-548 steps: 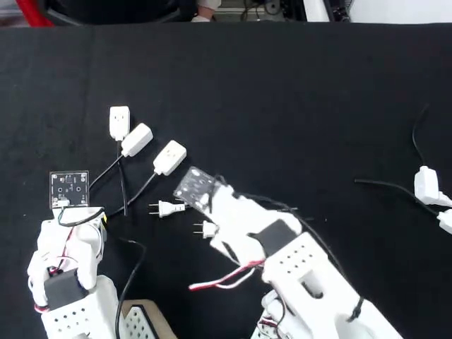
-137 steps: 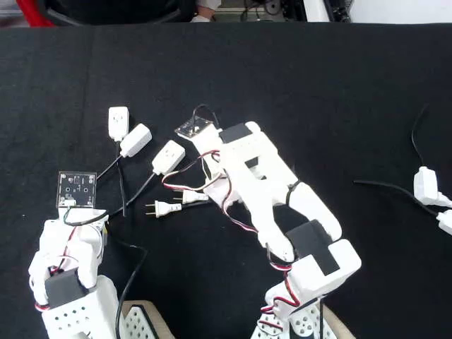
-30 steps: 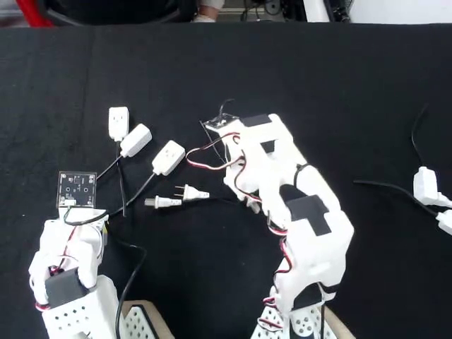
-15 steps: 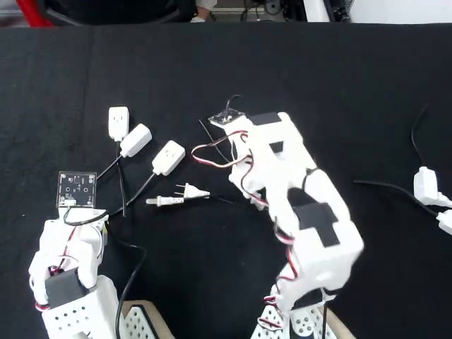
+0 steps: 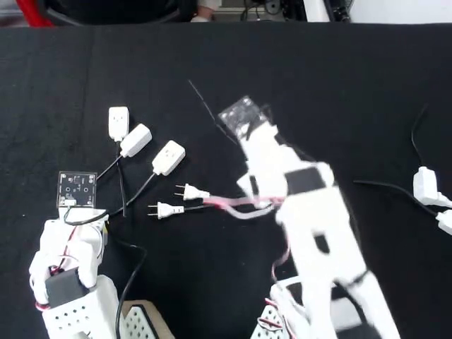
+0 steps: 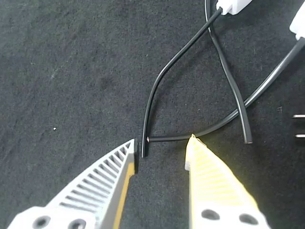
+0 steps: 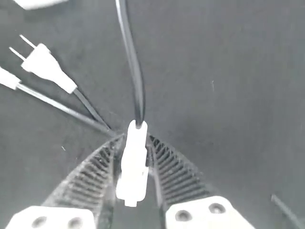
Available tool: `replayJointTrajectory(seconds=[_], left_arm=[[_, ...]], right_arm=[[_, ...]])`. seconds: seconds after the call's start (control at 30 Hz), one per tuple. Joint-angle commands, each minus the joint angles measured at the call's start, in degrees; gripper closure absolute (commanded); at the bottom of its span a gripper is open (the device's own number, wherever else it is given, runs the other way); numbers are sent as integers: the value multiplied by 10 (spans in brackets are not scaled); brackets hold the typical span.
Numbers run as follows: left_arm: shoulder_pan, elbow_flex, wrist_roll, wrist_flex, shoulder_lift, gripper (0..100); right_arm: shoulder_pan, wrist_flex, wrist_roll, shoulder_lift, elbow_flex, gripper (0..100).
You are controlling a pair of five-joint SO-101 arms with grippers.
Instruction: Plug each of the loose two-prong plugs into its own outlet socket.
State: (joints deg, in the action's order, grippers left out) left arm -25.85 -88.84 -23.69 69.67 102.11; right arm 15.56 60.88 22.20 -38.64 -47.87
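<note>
L gripper (image 6: 162, 145) sits low at near-left of worktop (image 5: 339, 70), jaws apart, straddling loose ends of black cables (image 6: 157, 95). Beyond it are 3 white sockets (image 5: 136, 140), fanned out. Just R of those, two loose plugs (image 5: 191, 192) lie side by side on the worktop, prongs pointing left. At centre is R gripper (image 7: 133, 138), jaws clamped on third plug (image 7: 132, 167), its black cable running off ahead.

Black table (image 5: 339, 85), black cords (image 7: 129, 47). 3 white sockets (image 5: 136, 139), every plug (image 5: 192, 192) white. Left gripper (image 6: 163, 141) ribbed: 1 finger grey-white, 1 yellow. White arms (image 5: 311, 212), red wiring (image 5: 233, 203).
</note>
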Motion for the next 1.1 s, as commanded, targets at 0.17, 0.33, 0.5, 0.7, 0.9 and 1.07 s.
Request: replayJointTrajectory(seconds=[0.17, 0.33, 0.5, 0.7, 0.9, 1.07], left_arm=[[20, 8, 62, -12, -1, 820], [145, 17, 62, -27, -1, 820], [243, 36, 69, -105, 25, 820], [281, 11, 221, -263, 24, 816], [291, -29, 263, -316, 24, 815], [291, -30, 261, -313, 24, 815]], right_arm=[[151, -149, -5, -146, -102, 986], [152, -211, -115, -151, -103, 986], [152, -218, -165, -152, -74, 986], [152, -207, -273, -209, -83, 986], [153, -180, -281, -444, -165, 986], [160, -342, -285, -664, -369, 986]])
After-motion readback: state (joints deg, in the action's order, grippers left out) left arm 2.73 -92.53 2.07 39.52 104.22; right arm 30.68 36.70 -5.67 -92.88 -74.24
